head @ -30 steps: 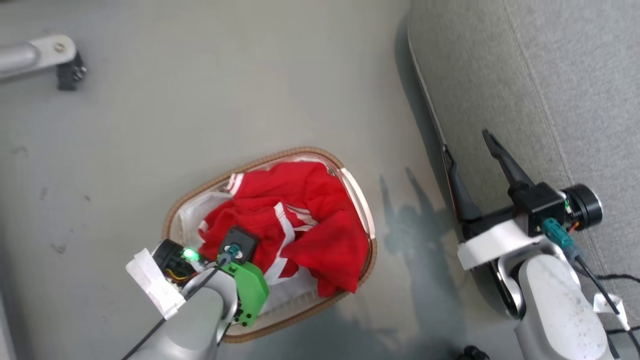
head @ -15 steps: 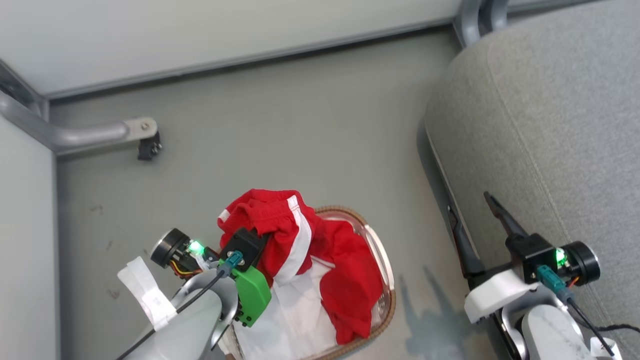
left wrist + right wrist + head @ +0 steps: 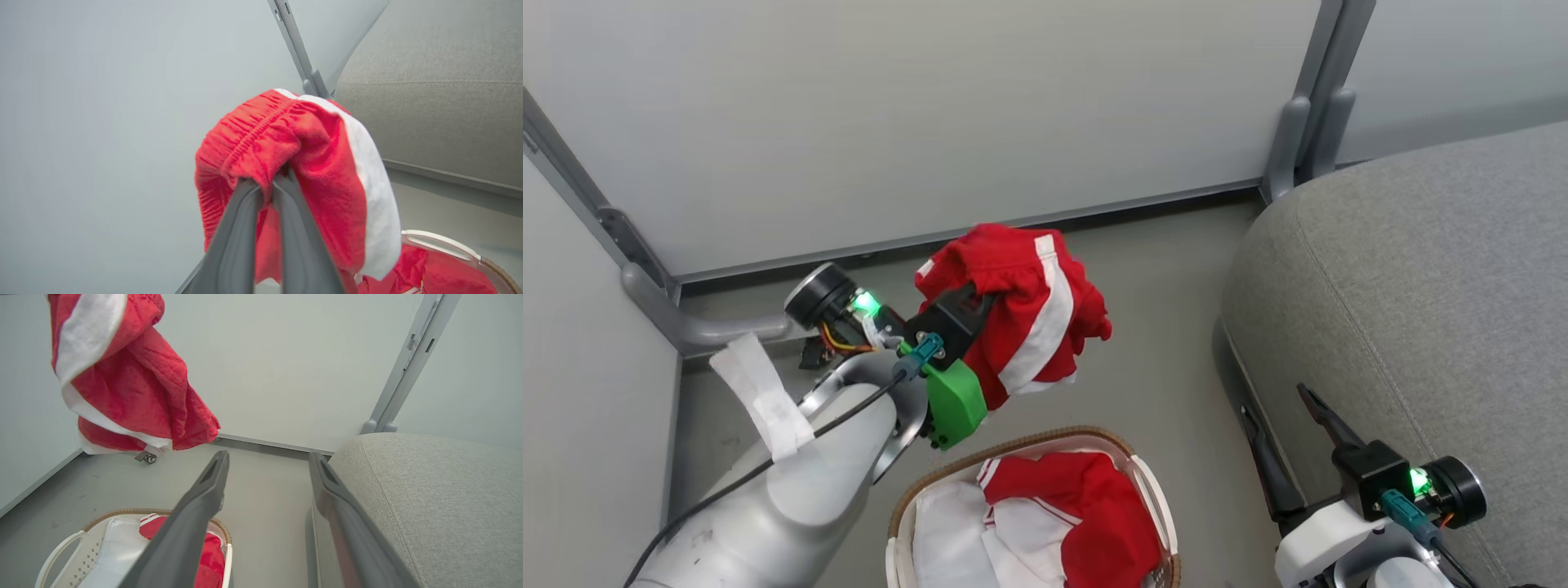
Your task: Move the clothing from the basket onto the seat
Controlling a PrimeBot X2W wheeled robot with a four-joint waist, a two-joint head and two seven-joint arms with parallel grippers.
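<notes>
The left gripper (image 3: 273, 181) has its two dark fingers pinched tight on the gathered waistband of a pair of red shorts (image 3: 1033, 314). It holds them clear above and beyond the basket (image 3: 1045, 437), and the white side stripe runs down the hanging cloth toward the floor. What matters for the next move is that the seat (image 3: 1421, 286) lies off to the right of that bundle, across a strip of bare floor. I'd judge a swing to the right would carry the shorts over, though I can't tell whether the trailing hem hangs above the cushion's rounded edge. The right gripper (image 3: 268, 457) is the nearer of the two to the seat, low by its near front edge, fingers spread wide and empty, seemingly out of the path. More red clothing (image 3: 1094, 506) lies in the basket beside a white liner sheet (image 3: 947, 531). A grey metal post (image 3: 1311, 122) stands at the far wall by the seat's far corner.
</notes>
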